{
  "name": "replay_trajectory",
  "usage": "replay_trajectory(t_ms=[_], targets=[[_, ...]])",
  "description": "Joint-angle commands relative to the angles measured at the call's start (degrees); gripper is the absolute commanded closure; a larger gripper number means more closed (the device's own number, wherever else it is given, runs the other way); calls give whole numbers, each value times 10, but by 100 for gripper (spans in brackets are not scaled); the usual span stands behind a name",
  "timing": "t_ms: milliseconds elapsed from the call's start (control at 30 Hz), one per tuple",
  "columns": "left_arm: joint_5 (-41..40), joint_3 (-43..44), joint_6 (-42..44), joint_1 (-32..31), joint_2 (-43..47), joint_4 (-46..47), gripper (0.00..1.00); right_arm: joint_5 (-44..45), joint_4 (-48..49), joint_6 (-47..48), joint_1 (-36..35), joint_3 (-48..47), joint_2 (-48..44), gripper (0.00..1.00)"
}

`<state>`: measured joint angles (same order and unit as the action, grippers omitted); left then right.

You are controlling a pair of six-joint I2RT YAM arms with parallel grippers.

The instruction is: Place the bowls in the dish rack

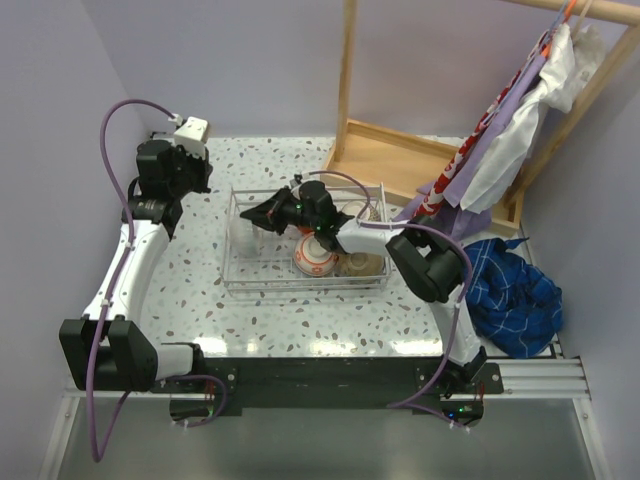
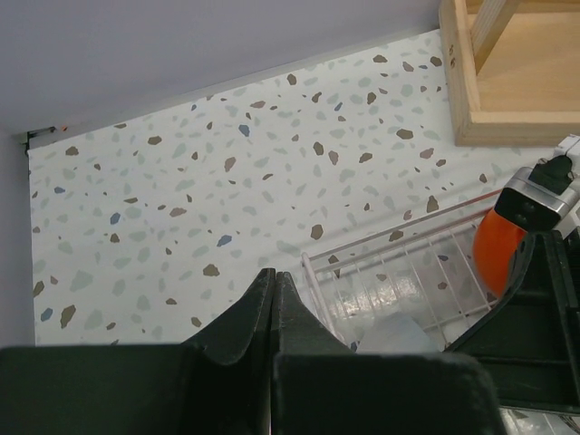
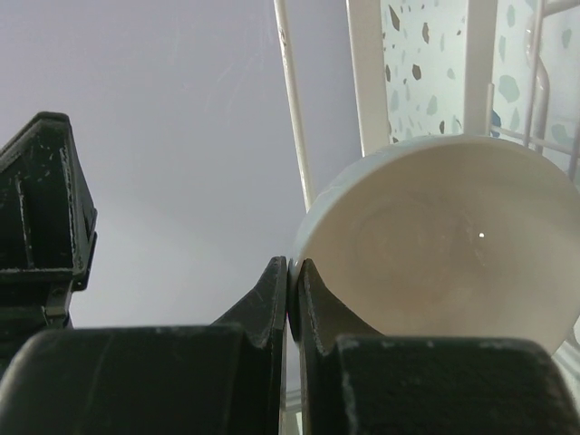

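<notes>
My right gripper (image 3: 293, 265) is shut on the rim of a pale green-white bowl (image 3: 444, 245), held on edge inside the left end of the wire dish rack (image 1: 232, 285). In the top view that gripper (image 1: 248, 216) reaches in from the right. A red-patterned bowl (image 1: 312, 258) and a tan bowl (image 1: 362, 265) sit in the rack, with another bowl (image 1: 355, 212) behind them. An orange bowl (image 2: 498, 254) shows in the left wrist view, behind the right arm. My left gripper (image 2: 275, 275) is shut and empty, hovering over the table just outside the rack's far left corner (image 2: 316, 276).
A wooden frame (image 1: 400, 160) stands behind the rack at the right, with clothes (image 1: 520, 130) hanging over it. A blue checked cloth (image 1: 515, 285) lies at the right edge. Walls close in at the back and left.
</notes>
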<state>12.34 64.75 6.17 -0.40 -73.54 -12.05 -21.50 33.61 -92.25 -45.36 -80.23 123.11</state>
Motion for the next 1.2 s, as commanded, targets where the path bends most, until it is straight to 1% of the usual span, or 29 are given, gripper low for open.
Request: replay_trajectory(t_ms=[0, 67, 200, 433, 467, 533, 667, 733, 767, 867, 967, 1000, 1067, 1100, 1167], targets=[[12, -1, 4, -1, 10, 12, 100, -3, 8, -18, -3, -45, 16, 100], [11, 1, 4, -2, 9, 12, 100, -5, -8, -20, 0, -41, 13, 100], [12, 0, 4, -3, 9, 19, 100, -11, -63, -15, 8, 5, -10, 100], [16, -17, -3, -3, 16, 35, 100, -12, -110, 0, 11, 69, -45, 99], [17, -21, -5, -3, 19, 38, 100, -13, -118, 2, 11, 74, -48, 95], [20, -24, -5, -3, 23, 42, 100, -12, -125, 13, 11, 86, -52, 91], [22, -34, -9, -3, 30, 46, 100, -10, -144, 39, 14, 96, -66, 71], [25, -37, -11, -3, 33, 51, 99, -9, -139, 60, 18, 104, -79, 69], [25, -41, -13, -3, 35, 52, 98, -7, -136, 69, 19, 105, -84, 66], [29, -49, -16, -3, 40, 59, 97, -10, -119, 100, 23, 104, -91, 60], [32, -52, -18, -3, 46, 60, 96, -20, -111, 126, 31, 94, -90, 55], [32, -53, -17, -3, 46, 59, 96, -28, -114, 134, 34, 93, -91, 52], [31, -56, -18, -3, 50, 60, 96, -35, -125, 146, 44, 90, -99, 50], [33, -57, -20, -3, 52, 62, 96, -43, -143, 165, 48, 88, -103, 48], [35, -63, -27, -3, 56, 70, 95, -50, -180, 185, 59, 77, -117, 46]])
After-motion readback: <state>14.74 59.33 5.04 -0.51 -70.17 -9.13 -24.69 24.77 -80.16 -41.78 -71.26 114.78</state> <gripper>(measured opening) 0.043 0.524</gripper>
